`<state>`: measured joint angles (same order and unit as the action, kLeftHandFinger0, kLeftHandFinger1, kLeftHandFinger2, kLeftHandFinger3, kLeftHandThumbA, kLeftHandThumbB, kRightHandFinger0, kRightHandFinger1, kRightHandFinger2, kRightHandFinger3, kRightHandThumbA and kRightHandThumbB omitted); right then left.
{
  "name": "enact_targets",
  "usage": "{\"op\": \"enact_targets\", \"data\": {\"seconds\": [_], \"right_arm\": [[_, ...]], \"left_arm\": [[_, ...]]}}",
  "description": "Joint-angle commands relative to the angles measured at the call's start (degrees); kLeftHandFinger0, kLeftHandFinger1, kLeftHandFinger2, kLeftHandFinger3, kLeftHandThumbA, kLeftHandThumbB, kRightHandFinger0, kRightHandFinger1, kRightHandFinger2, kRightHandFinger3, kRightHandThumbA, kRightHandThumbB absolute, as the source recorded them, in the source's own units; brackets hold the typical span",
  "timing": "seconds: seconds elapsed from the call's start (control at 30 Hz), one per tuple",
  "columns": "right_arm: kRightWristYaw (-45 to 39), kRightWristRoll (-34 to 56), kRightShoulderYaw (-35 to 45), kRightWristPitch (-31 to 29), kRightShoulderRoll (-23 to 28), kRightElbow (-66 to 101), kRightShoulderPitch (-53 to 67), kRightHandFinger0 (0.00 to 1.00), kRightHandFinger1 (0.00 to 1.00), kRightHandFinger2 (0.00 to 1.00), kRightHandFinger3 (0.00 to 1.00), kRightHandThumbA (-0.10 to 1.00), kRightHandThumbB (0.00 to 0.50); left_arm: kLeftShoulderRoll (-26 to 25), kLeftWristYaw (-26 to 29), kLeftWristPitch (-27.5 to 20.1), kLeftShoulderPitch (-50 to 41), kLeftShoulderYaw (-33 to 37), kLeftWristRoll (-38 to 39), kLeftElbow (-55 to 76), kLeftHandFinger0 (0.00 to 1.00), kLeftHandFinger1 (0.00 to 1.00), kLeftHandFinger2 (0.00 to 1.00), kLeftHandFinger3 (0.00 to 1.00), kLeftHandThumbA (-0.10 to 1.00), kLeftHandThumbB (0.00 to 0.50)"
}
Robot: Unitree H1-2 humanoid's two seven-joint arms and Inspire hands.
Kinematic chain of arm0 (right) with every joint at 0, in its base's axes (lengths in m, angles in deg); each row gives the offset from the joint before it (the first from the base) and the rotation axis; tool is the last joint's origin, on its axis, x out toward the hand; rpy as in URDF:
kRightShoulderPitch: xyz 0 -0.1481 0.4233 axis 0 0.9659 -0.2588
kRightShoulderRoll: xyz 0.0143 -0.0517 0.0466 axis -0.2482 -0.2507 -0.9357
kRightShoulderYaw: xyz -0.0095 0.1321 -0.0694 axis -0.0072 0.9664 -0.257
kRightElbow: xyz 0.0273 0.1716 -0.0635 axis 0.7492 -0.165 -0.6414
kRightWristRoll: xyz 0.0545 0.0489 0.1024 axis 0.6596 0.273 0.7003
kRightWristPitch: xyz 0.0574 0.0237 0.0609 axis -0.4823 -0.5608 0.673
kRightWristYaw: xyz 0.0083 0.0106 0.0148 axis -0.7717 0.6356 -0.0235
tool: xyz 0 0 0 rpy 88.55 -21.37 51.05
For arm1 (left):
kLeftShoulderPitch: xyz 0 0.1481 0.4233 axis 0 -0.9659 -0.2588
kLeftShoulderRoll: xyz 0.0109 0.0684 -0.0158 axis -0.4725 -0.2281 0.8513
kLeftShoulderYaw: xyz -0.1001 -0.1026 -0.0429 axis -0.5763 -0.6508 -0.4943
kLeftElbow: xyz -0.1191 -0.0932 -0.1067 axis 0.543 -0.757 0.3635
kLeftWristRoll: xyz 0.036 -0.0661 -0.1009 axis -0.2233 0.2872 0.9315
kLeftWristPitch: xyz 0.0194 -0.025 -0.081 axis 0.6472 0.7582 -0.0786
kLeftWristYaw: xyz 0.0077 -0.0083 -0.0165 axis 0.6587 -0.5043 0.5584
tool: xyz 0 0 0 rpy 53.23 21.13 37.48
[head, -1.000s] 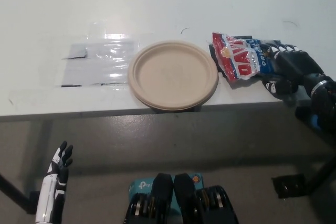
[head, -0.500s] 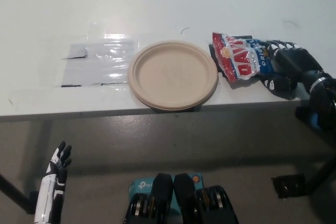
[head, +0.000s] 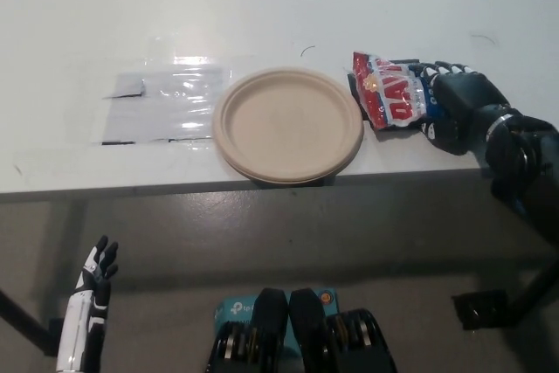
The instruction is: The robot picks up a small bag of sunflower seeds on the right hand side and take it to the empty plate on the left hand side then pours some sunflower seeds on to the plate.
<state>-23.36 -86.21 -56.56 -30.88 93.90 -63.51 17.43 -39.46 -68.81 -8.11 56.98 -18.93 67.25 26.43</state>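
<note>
Lying near the counter's (head: 79, 172) front edge, the plate (head: 288, 124) is bare; right hand (head: 458, 107) fingers curl around the seed bag (head: 393, 98); left hand (head: 92, 281) spread below.

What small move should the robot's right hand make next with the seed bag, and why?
Probably close firmly and lift. The right hand is wrapped around the right end of the seed bag, which lies on the table beside the empty plate. The left hand rests low, below the table edge.
</note>
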Motion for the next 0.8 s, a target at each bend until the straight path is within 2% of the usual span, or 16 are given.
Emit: {"op": "enact_targets", "data": {"seconds": [0.0,0.03,0.07,0.1,0.13,0.17,0.2,0.3,0.37,0.4,0.5,0.57,0.63,0.7,0.73,0.77], "right_arm": [[7.4,-4.6,-4.49,3.75,-2.43,-7.98,-4.84,0.8,0.92,1.0,1.0,0.07,0.398],[11.61,-7.08,-7.42,5.13,-2.85,-9.81,-4.71,0.41,0.53,0.75,0.83,-0.08,0.32],[13.19,-7.62,-8.79,5.39,-3.07,-10.77,-4.93,0.24,0.36,0.54,0.62,-0.1,0.321],[14.17,-7.09,-9.26,4.95,-3.27,-11.65,-4.57,0.05,0.18,0.32,0.47,-0.1,0.305],[14.09,-6.57,-9.49,5.15,-3.5,-12.27,-4.23,0.0,0.09,0.23,0.37,-0.1,0.291],[14.4,-5.75,-9.51,5.15,-3.68,-12.87,-3.53,0.01,0.13,0.26,0.33,-0.1,0.298],[14.39,-4.95,-9.36,4.43,-3.63,-13.22,-3.0,0.17,0.34,0.49,0.5,-0.1,0.295],[14.61,-3.02,-8.26,3.84,-4.0,-13.85,-1.91,0.36,0.52,0.63,0.67,-0.1,0.258],[14.24,-1.89,-7.3,3.7,-3.98,-14.14,-1.54,0.34,0.49,0.57,0.62,-0.1,0.254],[14.63,-0.76,-6.21,2.58,-3.95,-14.12,-1.04,0.24,0.36,0.42,0.48,-0.1,0.253],[17.53,-0.28,-5.17,0.39,-3.74,-13.9,0.46,0.01,0.09,0.18,0.27,-0.1,0.211],[18.88,-0.14,-4.63,-0.4,-3.84,-13.72,1.46,0.0,0.04,0.2,0.31,-0.1,0.189],[20.8,0.25,-4.07,-1.94,-3.63,-13.58,2.06,0.0,0.02,0.23,0.33,-0.1,0.201],[21.81,0.42,-3.74,-2.44,-3.61,-13.21,1.96,0.0,0.0,0.38,0.53,-0.1,0.204],[22.97,0.61,-3.43,-3.12,-3.57,-13.02,1.93,0.0,0.0,0.43,0.61,-0.1,0.185],[23.81,0.62,-3.28,-3.79,-3.5,-12.93,1.79,0.0,0.01,0.55,0.75,-0.1,0.144]], "left_arm": [[-0.37,1.13,-2.37,-0.03,-0.22,0.79,1.25,1.0,1.0,1.0,1.0,1.0,0.059],[-0.33,1.03,-2.16,-0.05,-0.25,1.08,1.37,1.0,1.0,1.0,1.0,1.0,0.05],[-0.25,1.11,-2.1,-0.03,-0.3,1.1,1.43,1.0,1.0,1.0,1.0,1.0,0.048],[-0.22,1.15,-2.02,-0.17,-0.45,1.31,1.55,1.0,1.0,1.0,1.0,1.0,0.048],[-0.31,1.18,-2.32,-0.23,-0.55,1.36,1.54,1.0,1.0,1.0,1.0,1.0,0.04],[-0.26,1.17,-2.19,-0.32,-0.74,1.79,1.79,1.0,1.0,1.0,1.0,1.0,0.037],[-0.23,1.24,-2.53,-0.25,-0.84,1.91,1.7,1.0,1.0,1.0,1.0,1.0,0.024],[-0.58,1.09,-2.48,0.36,-1.4,2.92,1.47,1.0,1.0,1.0,1.0,1.0,0.027],[-0.56,1.2,-2.24,1.01,-1.57,2.91,1.06,1.0,1.0,1.0,1.0,1.0,0.036],[-0.68,1.1,-2.47,1.32,-1.61,3.12,0.73,1.0,1.0,1.0,1.0,1.0,0.025],[-0.89,1.19,-3.35,1.0,-1.6,2.73,0.07,1.0,1.0,1.0,1.0,1.0,0.025],[-0.93,0.99,-2.9,-0.22,-1.61,2.83,0.88,1.0,1.0,1.0,1.0,1.0,0.02],[-0.86,1.12,-2.77,-1.05,-1.64,2.6,0.82,1.0,1.0,1.0,1.0,1.0,0.022],[-0.61,1.05,-3.2,-1.9,-1.64,3.19,0.58,1.0,1.0,1.0,1.0,1.0,0.015],[-0.54,1.18,-3.43,-2.06,-1.66,3.08,0.32,1.0,1.0,1.0,1.0,1.0,0.019],[-0.5,1.27,-3.36,-2.05,-1.69,3.06,0.23,1.0,1.0,1.0,1.0,1.0,0.026]]}}
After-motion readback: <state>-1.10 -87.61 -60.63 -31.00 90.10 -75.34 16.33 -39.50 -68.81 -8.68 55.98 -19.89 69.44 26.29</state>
